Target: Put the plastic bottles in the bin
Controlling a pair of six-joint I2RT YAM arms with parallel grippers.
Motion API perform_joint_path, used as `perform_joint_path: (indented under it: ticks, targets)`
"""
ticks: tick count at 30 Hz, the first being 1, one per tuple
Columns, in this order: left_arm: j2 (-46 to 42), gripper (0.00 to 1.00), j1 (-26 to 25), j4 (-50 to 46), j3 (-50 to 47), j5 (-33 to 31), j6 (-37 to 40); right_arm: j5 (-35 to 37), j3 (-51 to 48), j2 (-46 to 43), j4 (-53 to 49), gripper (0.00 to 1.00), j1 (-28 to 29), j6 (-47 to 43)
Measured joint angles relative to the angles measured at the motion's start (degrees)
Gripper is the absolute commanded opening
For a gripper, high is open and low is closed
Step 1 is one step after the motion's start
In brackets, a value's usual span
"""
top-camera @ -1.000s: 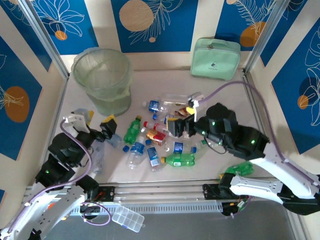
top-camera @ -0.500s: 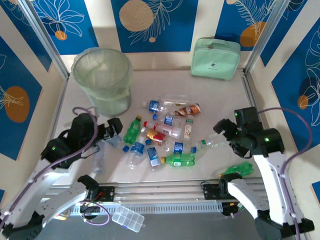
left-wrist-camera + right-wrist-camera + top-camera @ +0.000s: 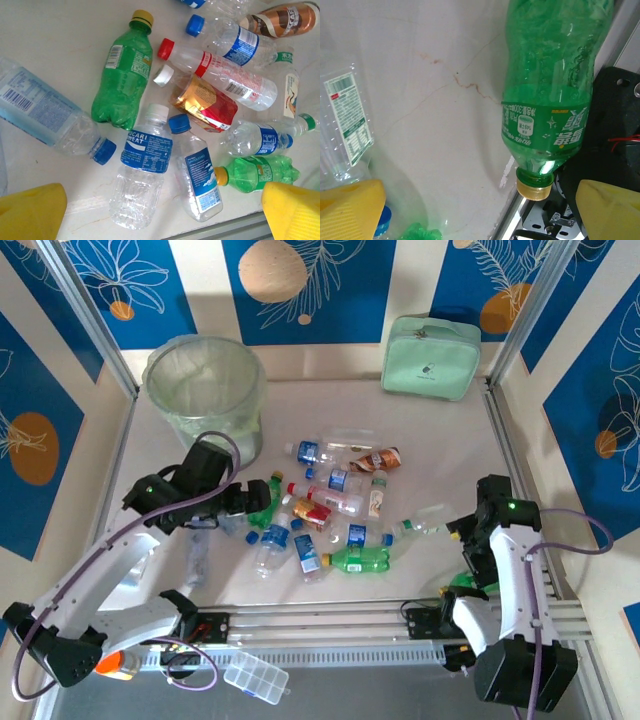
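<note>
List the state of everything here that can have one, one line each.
bin: upright, bag-lined, mouth open
plastic bottles: lying on their sides on the table
green bottle: on its side at the table's near edge, capped
mint-green case: upright, closed
left gripper: open, empty, above the plastic bottles
right gripper: open, empty, above the green bottle

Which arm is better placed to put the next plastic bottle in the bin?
Left. The left gripper hangs open over the plastic bottles, close to the bin. The right gripper, also open, is over one green bottle at the near right edge, far from the bin.
</note>
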Motion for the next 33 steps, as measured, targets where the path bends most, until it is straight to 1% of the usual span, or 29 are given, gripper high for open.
perform_joint_path:
  ticks: [5, 12, 16, 22, 27, 30, 33]
  targets:
    - [2.6, 0.99, -0.2, -0.8, 0.7, 0.6, 1.2, 0.0, -1.4, 4.5, 1.8, 0.99, -5.4, 0.0]
    - [4.3, 0.99, -1.2, -1.3, 1.7, 0.5, 1.5, 0.1, -1.6, 12.4, 3.1, 0.99, -10.1, -0.3]
    - [4.3, 0.99, -1.5, -1.3, 1.7, 0.1, 1.5, 1.7, -1.6, 15.8, 3.8, 0.99, -12.2, -1.6]
    - [4.3, 0.99, -1.6, -1.3, 1.7, -0.3, 1.7, 4.3, -0.8, 23.4, 3.7, 0.99, -13.0, -2.2]
    - [4.3, 0.99, -1.6, -1.3, 1.7, -0.7, 1.7, 4.4, -0.9, 28.9, 6.2, 0.99, -14.1, -4.0]
    - [4.3, 0.99, -1.6, -1.4, 1.7, -1.0, 1.7, 3.8, -1.3, 29.8, 9.2, 1.00, -14.9, -5.9]
    - [4.5, 0.99, -1.6, -1.3, 1.7, -1.4, 1.7, 3.0, -1.9, 29.4, 12.7, 0.95, -15.0, -8.3]
